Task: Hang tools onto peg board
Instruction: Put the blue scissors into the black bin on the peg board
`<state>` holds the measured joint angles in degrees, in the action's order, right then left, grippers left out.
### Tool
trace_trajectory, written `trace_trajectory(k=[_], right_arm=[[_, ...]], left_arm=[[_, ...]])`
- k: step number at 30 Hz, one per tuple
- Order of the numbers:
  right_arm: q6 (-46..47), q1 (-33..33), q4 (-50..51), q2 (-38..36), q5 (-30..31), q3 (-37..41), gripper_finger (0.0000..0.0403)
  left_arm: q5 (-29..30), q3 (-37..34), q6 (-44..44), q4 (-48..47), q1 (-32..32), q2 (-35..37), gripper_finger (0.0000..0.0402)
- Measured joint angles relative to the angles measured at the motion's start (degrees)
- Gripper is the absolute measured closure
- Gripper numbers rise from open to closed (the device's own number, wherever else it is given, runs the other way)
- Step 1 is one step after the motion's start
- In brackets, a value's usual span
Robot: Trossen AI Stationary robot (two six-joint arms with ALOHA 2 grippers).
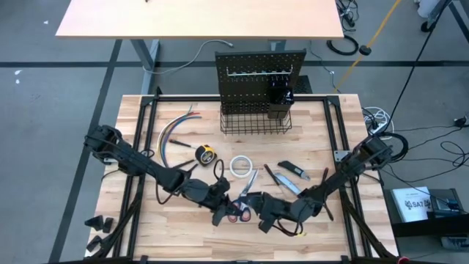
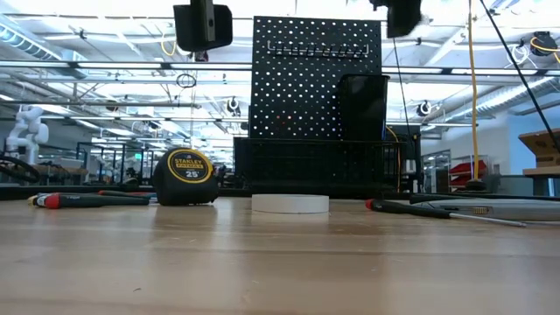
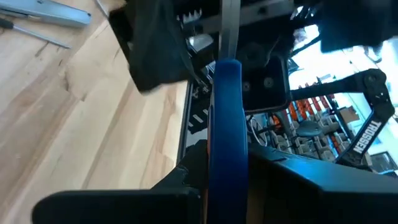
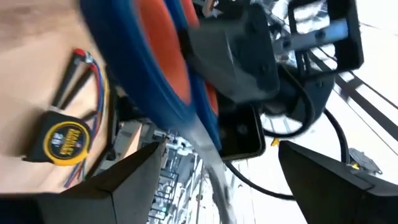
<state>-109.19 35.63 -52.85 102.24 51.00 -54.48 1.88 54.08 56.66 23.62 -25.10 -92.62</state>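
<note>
Above tabletop: scissors [image 1: 245, 192] in left hand.

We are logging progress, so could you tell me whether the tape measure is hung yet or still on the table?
Still on the table: the tape measure lies in front of the peg board.

Grey floor [image 1: 58, 110] all around the workbench in the high view, with dark tape lines running across it. A second tan table [image 1: 198, 18] fills the top of that frame, and cables [image 1: 344, 44] are coiled on the floor at upper right. The low view shows a big open hall with ceiling lights [image 2: 105, 39] and overhead beams [image 2: 114, 80].
</note>
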Motion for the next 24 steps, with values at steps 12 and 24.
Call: trace_trajectory(k=[12,24], right_arm=[[1.04,-0.80,4.14,-0.28,0.12,-2.01,0.0127],[0.08,-1.06,6.24,-0.28,0.25,-2.01,0.0303]], left_arm=[[-0.18,-0.02,-3.34,0.03,-0.28,0.00,0.0351],[-0.38,-0.04,-3.13,1.52,0.20,0.00,0.0307]])
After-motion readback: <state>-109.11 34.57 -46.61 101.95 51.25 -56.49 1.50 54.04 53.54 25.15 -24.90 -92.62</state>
